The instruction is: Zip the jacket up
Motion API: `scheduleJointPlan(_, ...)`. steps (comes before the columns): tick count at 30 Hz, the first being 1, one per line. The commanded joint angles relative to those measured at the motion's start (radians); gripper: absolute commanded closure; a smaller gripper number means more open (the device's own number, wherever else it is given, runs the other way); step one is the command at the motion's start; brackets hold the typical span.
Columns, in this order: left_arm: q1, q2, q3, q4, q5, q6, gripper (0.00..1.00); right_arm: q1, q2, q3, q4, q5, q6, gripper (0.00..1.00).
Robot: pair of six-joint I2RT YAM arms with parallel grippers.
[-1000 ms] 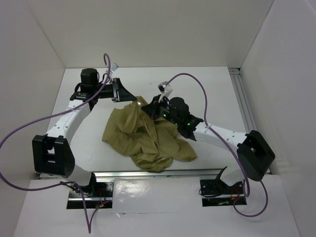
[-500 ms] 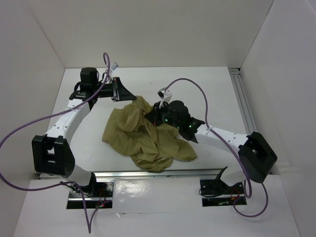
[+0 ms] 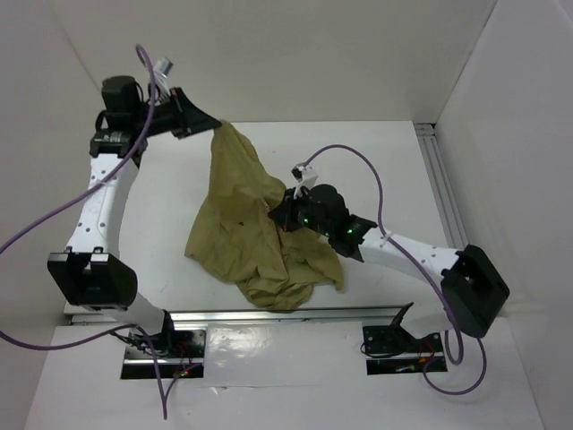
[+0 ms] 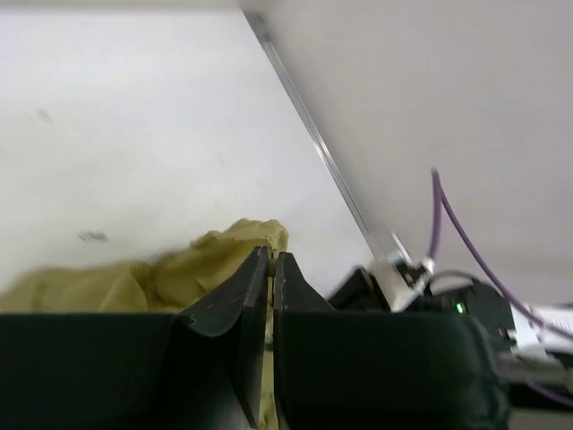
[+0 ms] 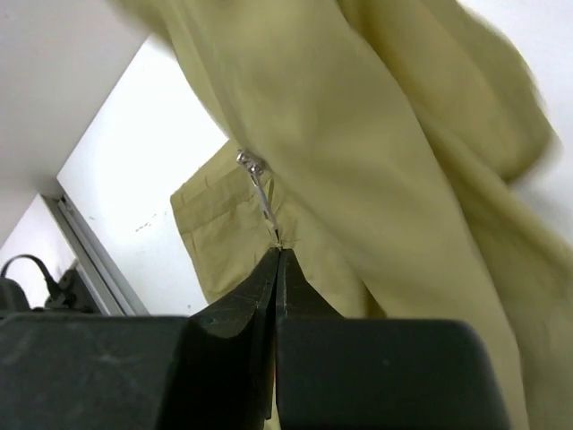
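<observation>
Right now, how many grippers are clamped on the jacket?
2. The left gripper pinches the top end of the jacket, held high near the back wall. The right gripper pinches the end of its metal zipper pull, mid-table.

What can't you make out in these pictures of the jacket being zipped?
Top view: the zipper track, lost in folds of the jacket; the tips of the right hand, under its own wrist.
Left wrist view: blurred; only a sliver of cloth shows in the shut left hand.
</observation>
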Motion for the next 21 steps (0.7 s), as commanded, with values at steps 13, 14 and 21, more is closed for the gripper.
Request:
scheduleJointPlan(13,0.172,0.228,0.383,-0.071,-0.314,-0.056,1.0,0.008,-0.322,-0.009,-0.574,0.36,0.07,1.0)
scheduleJointPlan(14,0.183,0.237,0.383,-0.071,-0.323,-0.056,1.0,0.008,-0.323,-0.009,-0.615,0.412,0.084,1.0)
scheduleJointPlan(21,0.285,0.272,0.49,-0.104,-0.335,-0.085,1.0,-0.038,-0.245,-0.032,-0.663,0.551,0.081,1.0)
